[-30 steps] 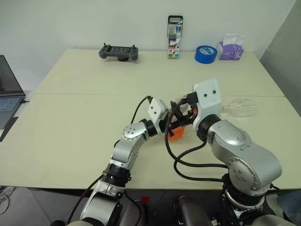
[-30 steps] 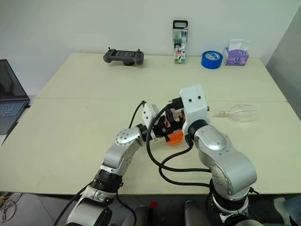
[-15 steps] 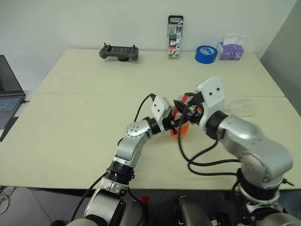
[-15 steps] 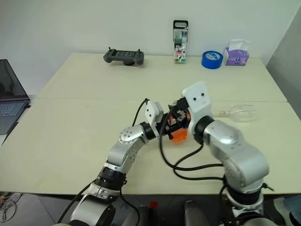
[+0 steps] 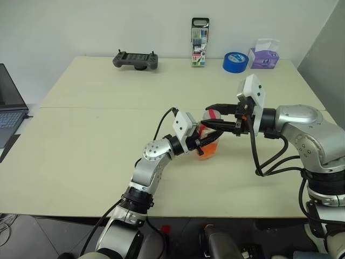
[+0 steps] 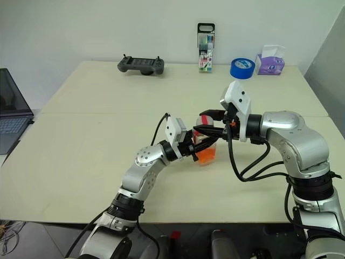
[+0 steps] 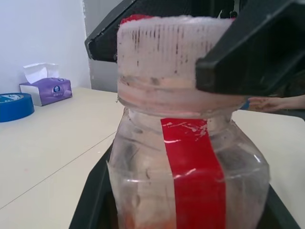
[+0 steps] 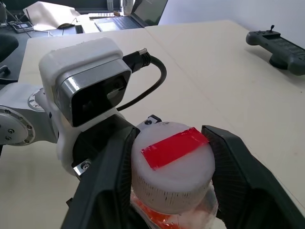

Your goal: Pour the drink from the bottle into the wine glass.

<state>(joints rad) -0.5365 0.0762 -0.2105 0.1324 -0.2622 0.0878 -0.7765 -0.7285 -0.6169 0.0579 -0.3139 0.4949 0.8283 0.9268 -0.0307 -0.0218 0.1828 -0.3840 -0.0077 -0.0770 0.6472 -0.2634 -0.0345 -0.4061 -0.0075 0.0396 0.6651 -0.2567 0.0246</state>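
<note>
Left pincer (image 5: pixel 200 141) is clamped tight on the bottle (image 5: pixel 208 141) body, holding it upright near mid-counter (image 5: pixel 97 135) so the cap (image 8: pixel 172 164) faces up. Right pincer (image 5: pixel 209 115) straddles the cap, one finger (image 8: pixel 108 176) each side; whether they press the cap or just bracket it I can't tell, prob. touching. Judging by this, the step is uncapping w/ the left as anchor. Drink (image 6: pixel 206 156) sits low in the bottle. Wine glass isn't visible now, so its place is unknown. Plenty of open counter round the bottle; controller (image 5: pixel 136 59), marker pack (image 5: pixel 200 42), tape (image 5: pixel 235 61), tissues (image 5: pixel 263 56) are well apart along the far edge.
</note>
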